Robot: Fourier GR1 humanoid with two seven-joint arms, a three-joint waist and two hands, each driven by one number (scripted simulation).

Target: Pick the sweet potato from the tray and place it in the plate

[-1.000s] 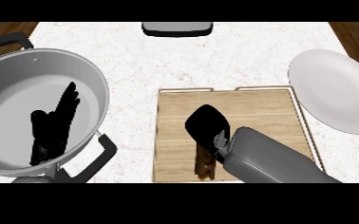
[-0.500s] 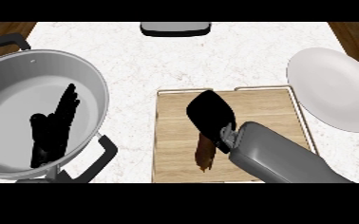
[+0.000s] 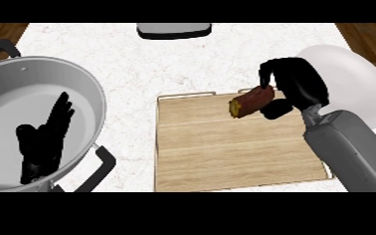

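- the sweet potato point(image 3: 251, 102) is grasped by the right hand point(image 3: 297, 84), whose fingers and thumb are curled round its right end.
- the sweet potato is seen over the upper part of the wooden tray point(image 3: 220, 149), tilted, with its cut yellowish end towards the lower left; whether it touches the tray cannot be told.
- the white plate point(image 3: 352, 74) lies just right of the tray, partly hidden behind the right hand and grey forearm.
- the left hand point(image 3: 44, 139) is shown over the inside of the large grey pot point(image 3: 88, 87) at the left, released, fingers straight and pointing up.
- a dark grey object point(image 3: 174, 30) is seen at the far edge of the white counter point(image 3: 132, 59).
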